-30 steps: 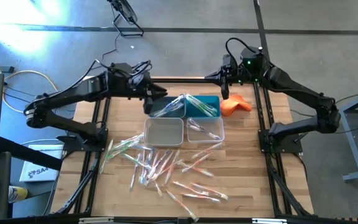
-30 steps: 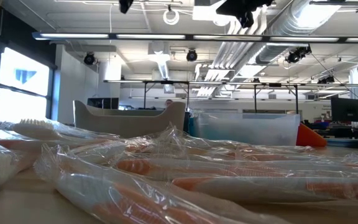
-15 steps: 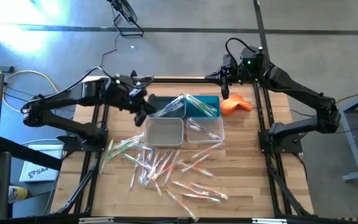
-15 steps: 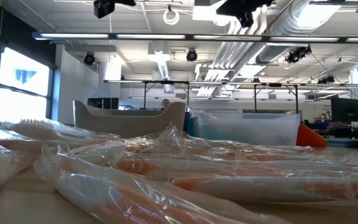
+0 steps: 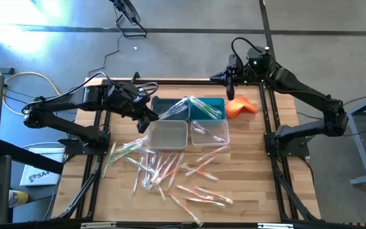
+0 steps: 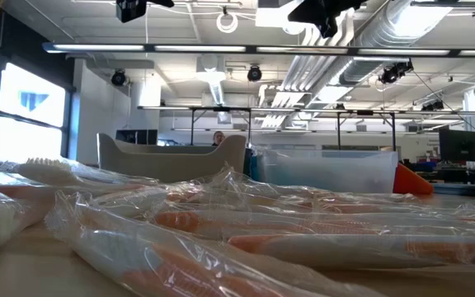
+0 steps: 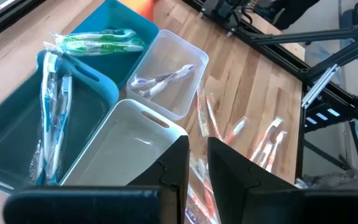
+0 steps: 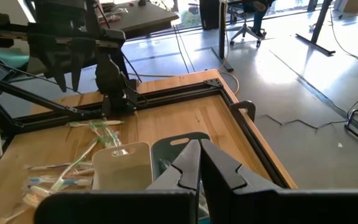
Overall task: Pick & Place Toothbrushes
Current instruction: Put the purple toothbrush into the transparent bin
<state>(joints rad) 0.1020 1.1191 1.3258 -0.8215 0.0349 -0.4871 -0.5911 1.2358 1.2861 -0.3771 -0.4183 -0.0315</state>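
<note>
Few toothbrushes (image 5: 202,109) binned; dozens left on worktop (image 5: 246,184), frame centre. Left hand (image 5: 146,121) empty, fingers slightly apart, above bins; right hand (image 5: 229,97) closed, upper right.

Only partly legible lettering, roughly "SA", on a white sheet or box (image 5: 37,174) on the floor left of the table (remainder unreadable).

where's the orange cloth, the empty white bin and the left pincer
orange cloth (image 5: 241,108), high view, middle of the crumpled cloth
empty white bin (image 5: 167,135), high view, its bare floor
left pincer (image 5: 146,121), high view, midway between its fingertips
</note>
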